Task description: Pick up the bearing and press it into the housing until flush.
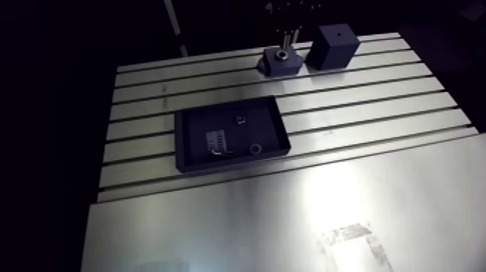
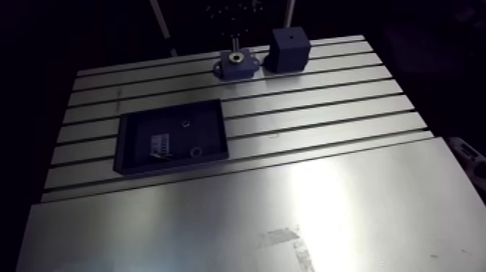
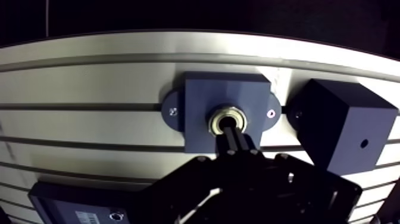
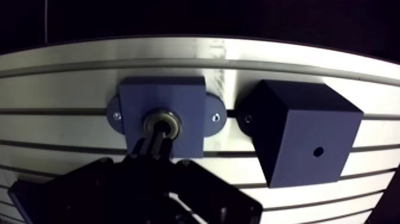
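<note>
**Steel bearing in housing, claw on top**

Bearing [image 3: 227, 112] sits in the bore of the blue-grey housing [image 3: 202, 95] at the bench's [image 1: 361, 94] far edge. Dark cube [image 3: 342, 128] just beside the housing. Black tray [image 1: 178, 141] with small parts lies apart. Arm comes straight down. Claw [image 3: 231, 138] fingers together, tips at the bearing's centre.
</note>
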### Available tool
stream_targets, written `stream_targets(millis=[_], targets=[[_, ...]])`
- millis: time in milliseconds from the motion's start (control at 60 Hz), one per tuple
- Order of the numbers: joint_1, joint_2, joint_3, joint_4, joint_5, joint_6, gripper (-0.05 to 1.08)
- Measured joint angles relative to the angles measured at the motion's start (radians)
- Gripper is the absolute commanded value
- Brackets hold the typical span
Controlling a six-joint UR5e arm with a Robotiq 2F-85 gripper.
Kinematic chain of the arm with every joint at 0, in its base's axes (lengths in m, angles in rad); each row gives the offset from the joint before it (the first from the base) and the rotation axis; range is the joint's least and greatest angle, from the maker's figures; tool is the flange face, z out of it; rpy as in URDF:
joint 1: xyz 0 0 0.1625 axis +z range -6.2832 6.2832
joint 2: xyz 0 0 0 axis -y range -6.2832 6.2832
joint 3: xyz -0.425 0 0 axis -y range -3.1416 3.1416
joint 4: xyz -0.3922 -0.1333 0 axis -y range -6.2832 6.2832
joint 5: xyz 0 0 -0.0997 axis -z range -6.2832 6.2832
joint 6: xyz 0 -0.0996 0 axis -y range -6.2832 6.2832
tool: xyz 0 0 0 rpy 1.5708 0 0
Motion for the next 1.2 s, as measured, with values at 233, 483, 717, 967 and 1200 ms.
stream_targets(millis=[233,483,717,967,1200], targets=[[-0.001,0.007,0.003,-0.005,0.0,0.0,1.07],[-0.002,0.019,0.006,-0.011,-0.001,0.0,1.08],[-0.002,0.025,0.006,-0.013,-0.001,0.001,1.08],[-0.002,0.03,0.007,-0.032,0.0,0.001,1.08],[-0.002,0.031,0.006,-0.043,0.002,-0.001,1.07]])
